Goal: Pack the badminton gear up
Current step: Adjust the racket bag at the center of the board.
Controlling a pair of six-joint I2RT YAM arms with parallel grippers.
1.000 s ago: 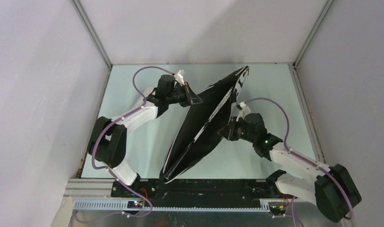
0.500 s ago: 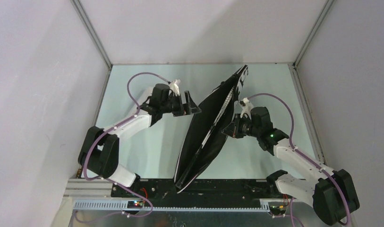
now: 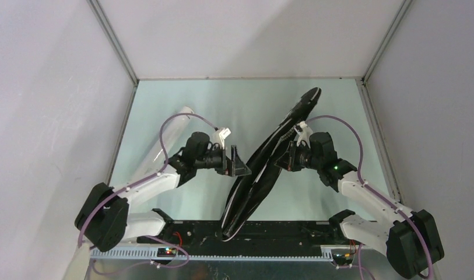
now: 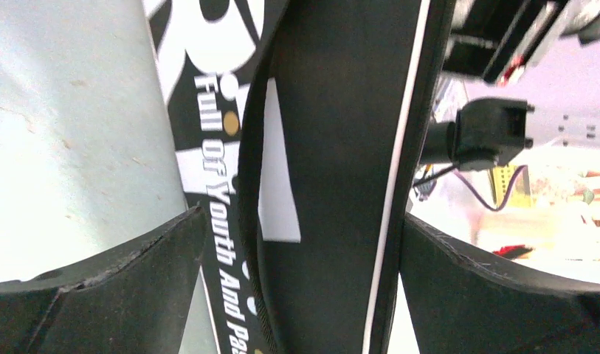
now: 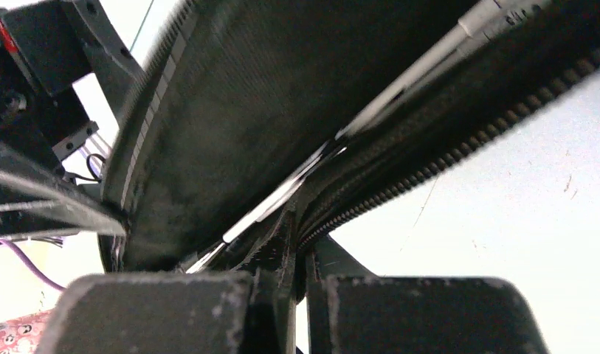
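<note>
Right wrist feed. My right gripper (image 5: pixel 300 284) sits at the bottom of frame, fingers (image 5: pixel 156 313) drawn almost together with only a thin slit between them, pinching a fold of the black bag (image 5: pixel 267 96). The bag fills most of the view above, its woven fabric running up and to the right. A zipper (image 5: pixel 444 166) runs diagonally along the lower edge, with a white racket shaft (image 5: pixel 400 85) just above it. Pale table (image 5: pixel 503 221) lower right. Upper left there are black machine parts (image 5: pixel 38 66), blurred, and below them a purple cable (image 5: pixel 23 262).
</note>
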